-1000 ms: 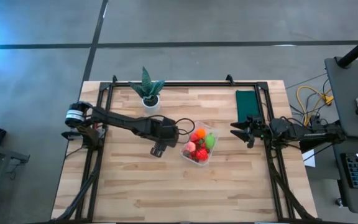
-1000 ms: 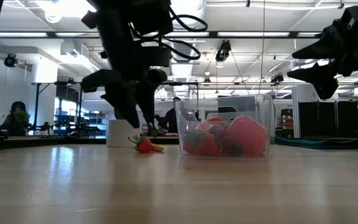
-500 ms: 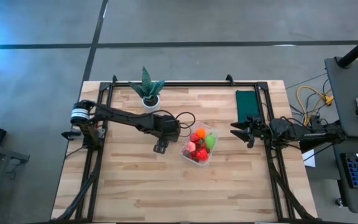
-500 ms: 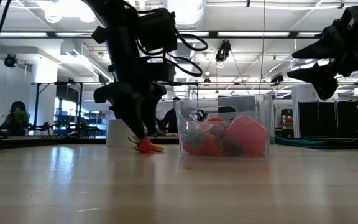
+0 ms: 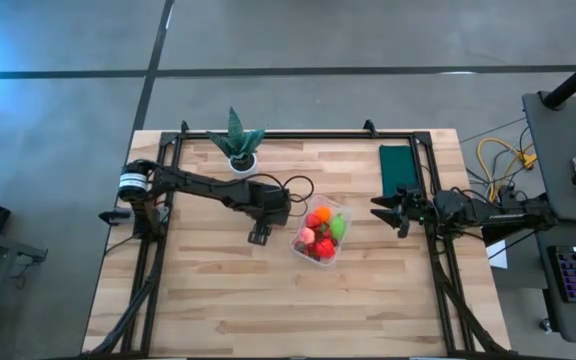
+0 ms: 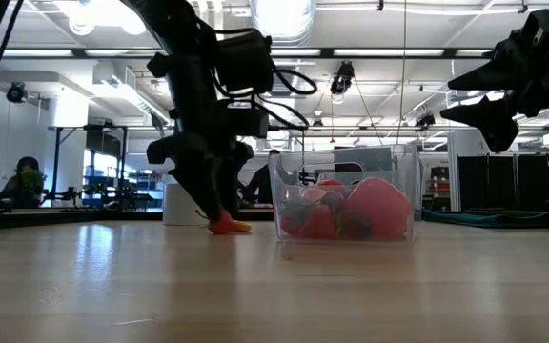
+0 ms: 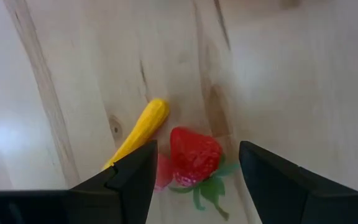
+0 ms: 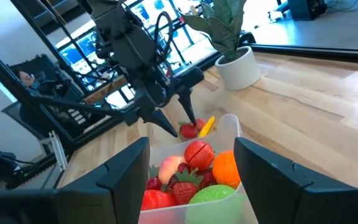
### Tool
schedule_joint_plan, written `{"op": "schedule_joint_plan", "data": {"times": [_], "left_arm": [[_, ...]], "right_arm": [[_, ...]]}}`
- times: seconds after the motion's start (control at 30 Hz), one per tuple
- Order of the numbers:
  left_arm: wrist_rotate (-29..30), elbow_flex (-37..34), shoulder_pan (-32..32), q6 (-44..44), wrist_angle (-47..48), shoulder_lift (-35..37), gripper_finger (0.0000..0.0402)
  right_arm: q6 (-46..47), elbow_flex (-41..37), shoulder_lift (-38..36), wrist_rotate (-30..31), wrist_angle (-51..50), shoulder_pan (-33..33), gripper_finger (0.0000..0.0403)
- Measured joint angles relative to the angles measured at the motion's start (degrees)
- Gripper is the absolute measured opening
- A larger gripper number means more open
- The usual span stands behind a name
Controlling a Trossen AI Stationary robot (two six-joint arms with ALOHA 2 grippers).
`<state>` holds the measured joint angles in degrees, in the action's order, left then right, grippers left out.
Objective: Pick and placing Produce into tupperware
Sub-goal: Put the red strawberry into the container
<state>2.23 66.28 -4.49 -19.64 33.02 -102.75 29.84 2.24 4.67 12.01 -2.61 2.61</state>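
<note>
The clear tupperware tub (image 5: 320,236) stands mid-table and holds several red, orange, pink and green produce pieces (image 8: 194,171). A red strawberry (image 7: 194,155) and a yellow piece (image 7: 139,132) lie on the wood just left of the tub; they also show in the low view (image 6: 227,226). My left gripper (image 7: 197,149) is open and points down, one finger on either side of the strawberry; I see no touch. It also shows in the high view (image 5: 259,236). My right gripper (image 5: 383,212) is open and empty, raised to the right of the tub.
A spiky green plant in a white pot (image 5: 238,148) stands at the far edge, left of centre. A dark green cloth (image 5: 398,166) lies at the far right. A black frame (image 5: 298,134) runs round the table. Bare wood lies toward the near edge.
My left gripper has gone down toward the strawberry and a little toward the tub; its fingers now stand low around the strawberry. The strawberry and the yellow piece have stayed in place.
</note>
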Motion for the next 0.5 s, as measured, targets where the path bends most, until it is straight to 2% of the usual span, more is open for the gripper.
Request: {"op": "schedule_joint_plan", "data": {"times": [0.5], "left_arm": [[-0.3,0.0,0.0,2.8,0.0,-1.9,0.0212]], "right_arm": [[0.0,0.0,0.0,0.0,0.0,0.0,0.0226]]}}
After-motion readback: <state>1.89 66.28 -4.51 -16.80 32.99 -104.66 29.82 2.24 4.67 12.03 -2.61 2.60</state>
